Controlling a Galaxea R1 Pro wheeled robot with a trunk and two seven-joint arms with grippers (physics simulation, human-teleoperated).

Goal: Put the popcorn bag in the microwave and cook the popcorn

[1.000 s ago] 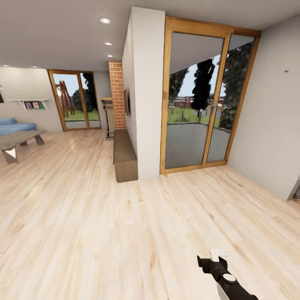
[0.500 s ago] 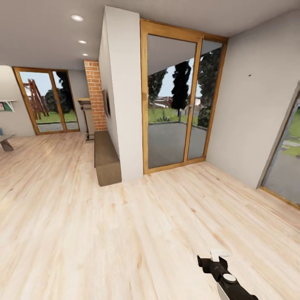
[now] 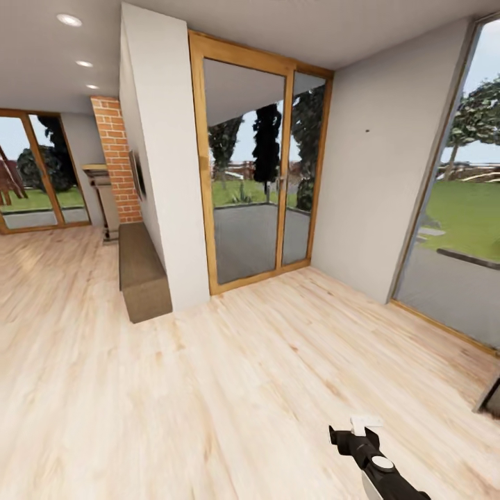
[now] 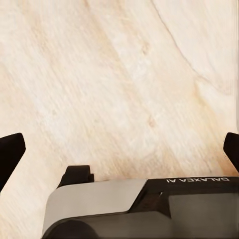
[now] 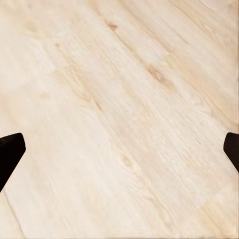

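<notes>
1. Right gripper (image 3: 356,429) sat low in the head view, a black arm segment with a pale tip, carried over bare floor. Seen from the right wrist, its two dark fingertips (image 5: 10,152) stood at opposite edges of the picture, spread wide, with nothing between them but planks.
2. Left gripper (image 4: 119,152) read the same from the left wrist: dark tips far apart, nothing held, grey wrist housing in the foreground, pale wooden floor (image 4: 124,74) beneath.
3. Surroundings were not a kitchen. Head view took in light plank flooring, a white partition wall (image 3: 163,173), a wood-framed glass door (image 3: 257,167) giving on lawn and trees, a brick column (image 3: 114,156), and a long low brown bench (image 3: 142,271) against the partition. A second large window (image 3: 455,201) stood at the right.
4. Popcorn bag, countertop and microwave were nowhere among these pictures; their place could not be told from here.
5. Judgement: the robot was in transit, task not begun beyond travel. No bearing from either gripper to the bag could be fixed, nor the lie of the bag, nor which arm would be nearer.
6. Judgement: next need is to bring the kitchen into sight, then settle which arm reaches. Both grippers, being wide and unloaded, looked ready for a pickup either way.
7. Risk, as guessed: the bench and partition corner lay near the base's path on the left.
</notes>
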